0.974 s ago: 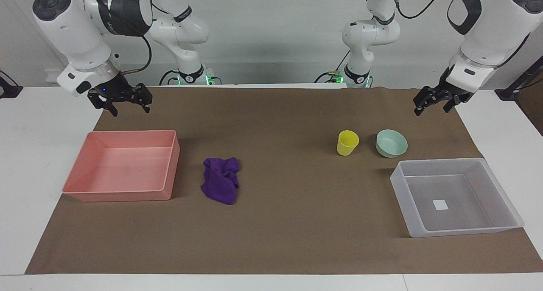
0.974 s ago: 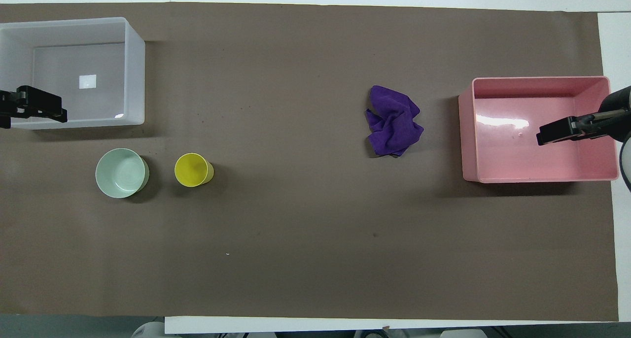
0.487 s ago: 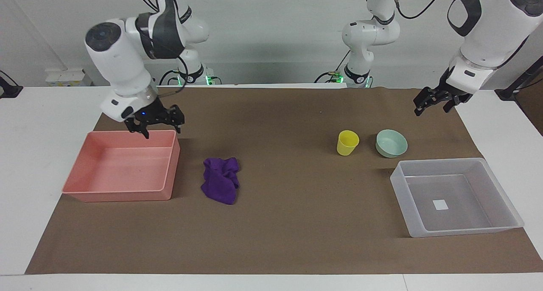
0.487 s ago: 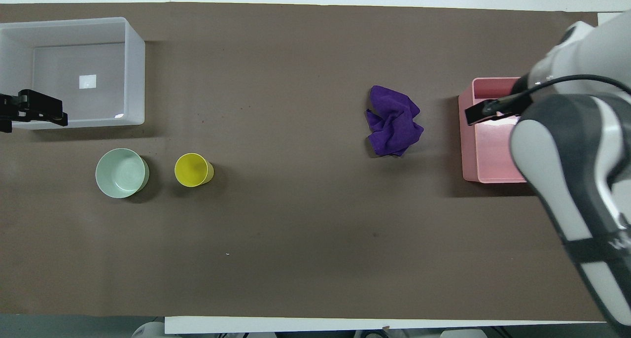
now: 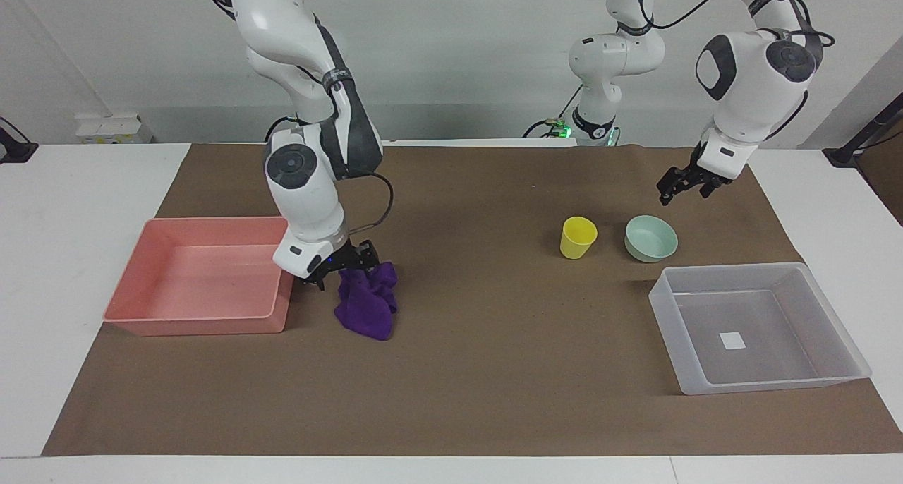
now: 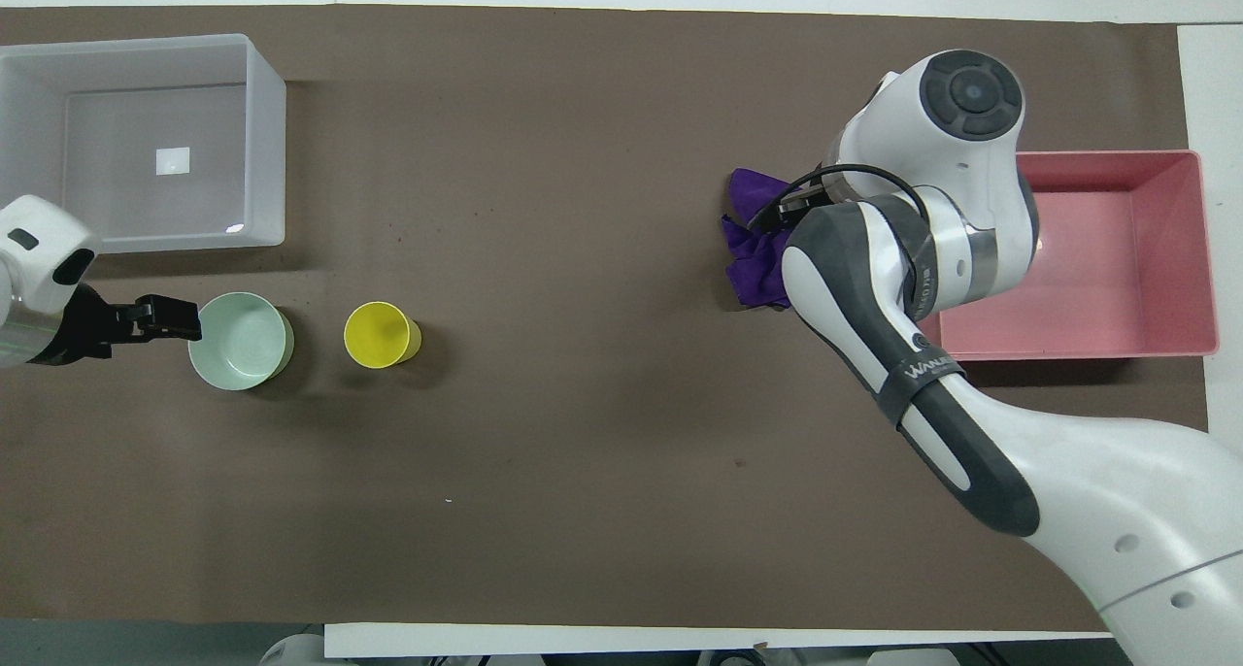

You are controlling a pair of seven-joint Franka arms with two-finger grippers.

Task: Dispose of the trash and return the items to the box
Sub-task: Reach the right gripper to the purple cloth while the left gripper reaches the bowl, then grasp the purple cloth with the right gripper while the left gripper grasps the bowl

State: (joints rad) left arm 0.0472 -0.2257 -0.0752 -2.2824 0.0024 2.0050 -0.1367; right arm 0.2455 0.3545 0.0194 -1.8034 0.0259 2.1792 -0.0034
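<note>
The purple rag (image 5: 367, 304) lies crumpled on the brown mat beside the pink bin (image 5: 201, 276). My right gripper (image 5: 343, 269) is still above the rag's edge nearest the robots, fingers open. In the overhead view the right arm covers part of the rag (image 6: 753, 253). The yellow cup (image 5: 578, 237) and the mint-green bowl (image 5: 650, 238) stand side by side, nearer the robots than the clear-grey box (image 5: 758, 329). My left gripper (image 5: 683, 189) hangs open above the mat beside the bowl (image 6: 241, 341), toward the left arm's end.
The pink bin (image 6: 1117, 249) holds nothing and stands at the right arm's end. The clear box (image 6: 267, 142), with a white square on its floor, holds nothing. The cup (image 6: 381, 335) stands upright.
My right arm swung from over the pink bin across to the rag and came down toward it. My left gripper moved inward and lower, to beside the bowl.
</note>
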